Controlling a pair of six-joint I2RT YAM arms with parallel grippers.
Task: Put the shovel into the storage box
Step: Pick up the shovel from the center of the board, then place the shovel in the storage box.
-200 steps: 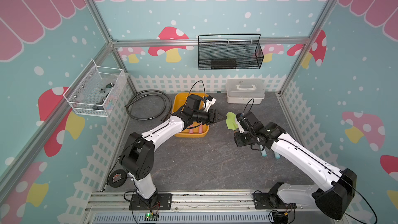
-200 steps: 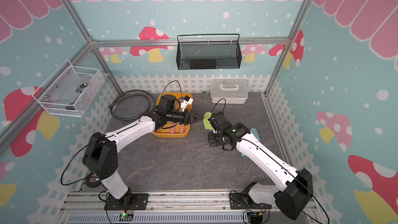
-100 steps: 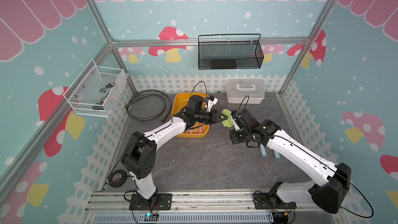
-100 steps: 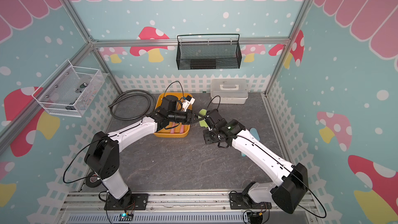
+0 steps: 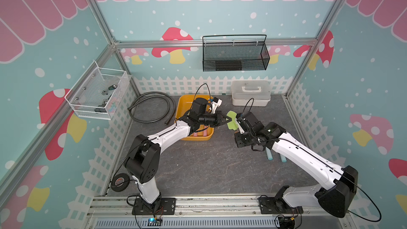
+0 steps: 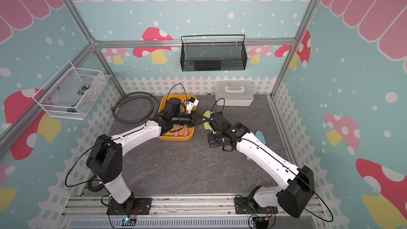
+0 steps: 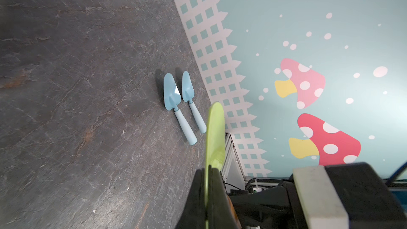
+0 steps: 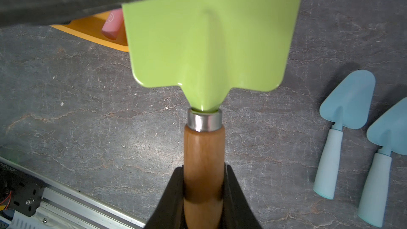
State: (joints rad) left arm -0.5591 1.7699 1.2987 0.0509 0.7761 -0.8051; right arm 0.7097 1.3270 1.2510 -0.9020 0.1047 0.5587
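- In both top views, your left claw (image 5: 229, 120) was clamped shut on the green blade of the shovel (image 5: 232, 124).
- The shovel hung above the table (image 5: 209, 161), not in the storage box (image 5: 181, 106).
- Your right claw (image 5: 238, 128) met the shovel from 4 o'clock. Its grip was hidden here.
- The storage box sat at 9 o'clock of the shovel, close by, partly under your left arm, with pink sticks (image 5: 201, 133) inside.
- The blue trowels (image 5: 269, 155) lay at 4 o'clock of the shovel, mostly under your right arm.
- The white case (image 5: 250, 93) stood at 1 o'clock, against the back wall.
- Left wrist: your claw's pads (image 7: 199, 186) pinched the blade edge-on, with no gap showing.
- The two blue trowels lay side by side on the table near the fence wall.
- Right wrist: your right claw was closed on the shovel's wooden handle (image 8: 203, 150), below the metal collar.
- One corner of the storage box with a pink stick showed past the blade.
- The left claw's dark finger overlapped the blade's far corner.
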